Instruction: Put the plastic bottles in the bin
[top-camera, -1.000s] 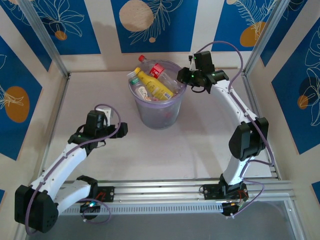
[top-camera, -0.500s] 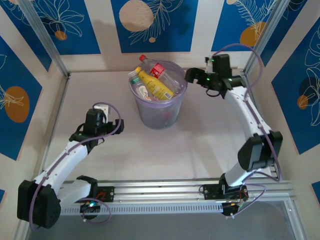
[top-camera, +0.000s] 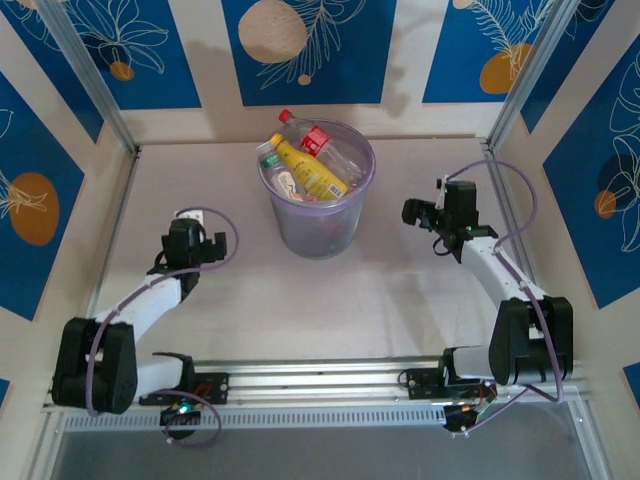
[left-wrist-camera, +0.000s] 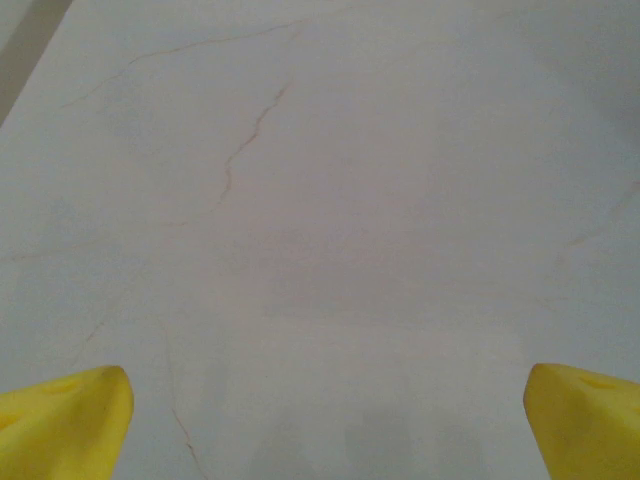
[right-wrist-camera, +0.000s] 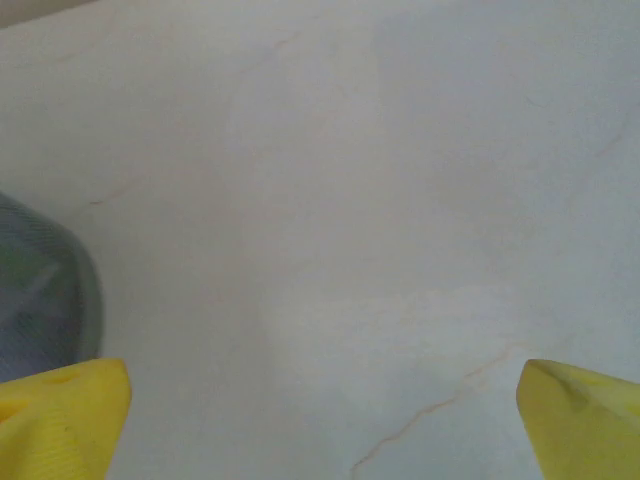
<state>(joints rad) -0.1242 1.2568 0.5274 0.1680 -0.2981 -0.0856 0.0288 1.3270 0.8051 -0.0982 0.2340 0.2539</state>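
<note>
The bin (top-camera: 318, 225), a translucent pale-purple bucket, stands at the middle back of the table. Plastic bottles are piled inside it up to the rim: a yellow one (top-camera: 312, 172), a clear one with a red label and red cap (top-camera: 308, 135), and one with a green cap (top-camera: 268, 160). My left gripper (top-camera: 194, 222) hangs low over the bare table left of the bin; its yellow fingers stand wide apart in the left wrist view (left-wrist-camera: 327, 385) with nothing between them. My right gripper (top-camera: 418, 213) is right of the bin, open and empty (right-wrist-camera: 323, 372). The bin's wall (right-wrist-camera: 40, 295) shows at the left edge of the right wrist view.
The pale tabletop (top-camera: 330, 300) is walled on three sides by blue-patterned panels. An aluminium rail (top-camera: 320, 380) with both arm bases runs along the near edge. The right arm's cable (top-camera: 515, 190) loops near the right wall.
The right arm has drawn back from the bin's rim, down and toward the near right. The left arm has pulled back to the left. The bottles in the bin have not moved.
</note>
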